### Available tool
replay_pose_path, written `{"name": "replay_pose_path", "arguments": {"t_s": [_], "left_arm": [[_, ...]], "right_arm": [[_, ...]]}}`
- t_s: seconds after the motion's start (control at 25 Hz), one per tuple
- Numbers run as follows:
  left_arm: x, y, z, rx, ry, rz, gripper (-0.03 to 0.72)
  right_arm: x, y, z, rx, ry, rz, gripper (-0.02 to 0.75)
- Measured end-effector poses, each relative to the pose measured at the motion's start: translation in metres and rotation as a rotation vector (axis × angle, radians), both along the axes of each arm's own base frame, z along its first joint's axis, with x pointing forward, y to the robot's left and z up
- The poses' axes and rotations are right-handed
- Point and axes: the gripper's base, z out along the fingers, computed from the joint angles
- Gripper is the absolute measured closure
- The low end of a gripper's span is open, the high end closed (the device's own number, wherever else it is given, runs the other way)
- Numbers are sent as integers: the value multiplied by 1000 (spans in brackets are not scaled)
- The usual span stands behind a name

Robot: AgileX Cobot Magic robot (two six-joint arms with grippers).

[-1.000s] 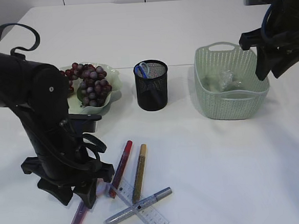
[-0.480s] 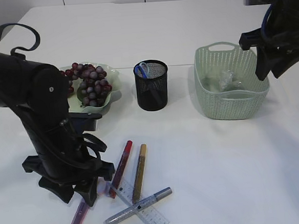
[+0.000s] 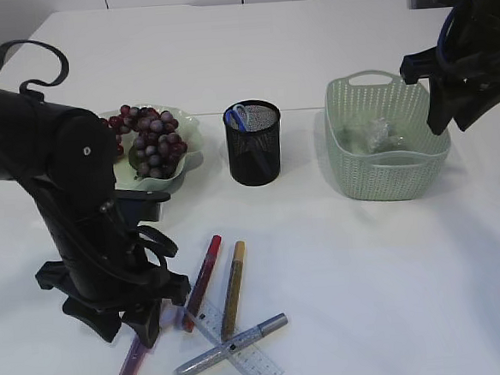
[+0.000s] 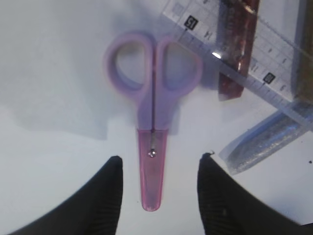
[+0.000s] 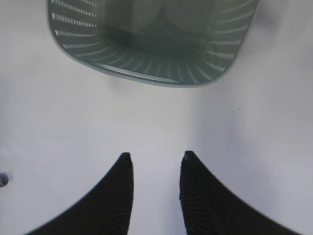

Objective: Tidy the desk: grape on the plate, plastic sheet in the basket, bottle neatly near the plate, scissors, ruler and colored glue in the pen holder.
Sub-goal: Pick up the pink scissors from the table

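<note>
From the outside camera, the left gripper (image 3: 126, 320) hung low over the clutter at the near edge of the table (image 3: 341, 258), where the scissors (image 3: 130, 367), a clear ruler (image 3: 235, 347) and three glue sticks, red (image 3: 202, 281), gold (image 3: 234, 287) and silver (image 3: 231, 347), lay crossed on each other. The grapes (image 3: 148, 139) sat on the plate (image 3: 188, 132), the pen holder (image 3: 254, 143) already held something blue, and a crumpled plastic sheet (image 3: 375, 136) lay in the basket (image 3: 386, 174). No bottle showed. The right gripper (image 3: 455, 117) hovered beside the basket.

In the left wrist view, the scissors (image 4: 152, 122) lay straight ahead, sheathed tip between the jaws, which stood about half open, touching nothing. The handles touched the ruler (image 4: 234, 54). A risk, I judged: closing on the narrow, slick sheath could let the scissors pivot or slip, or drag the ruler.

In the right wrist view, the jaws stood moderately open and empty above bare table, the basket (image 5: 146, 68) just ahead.
</note>
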Motion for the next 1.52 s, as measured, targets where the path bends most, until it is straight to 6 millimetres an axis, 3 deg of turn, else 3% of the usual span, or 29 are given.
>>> {"name": "replay_pose_path", "arguments": {"t_s": [0.88,1.52], "left_arm": [[1,0,-22,38,53,-2,326],[3,-2,-24,25,30,1,326]], "right_arm": [[0,0,0,0,0,0,465],[0,0,0,0,0,0,465]]}}
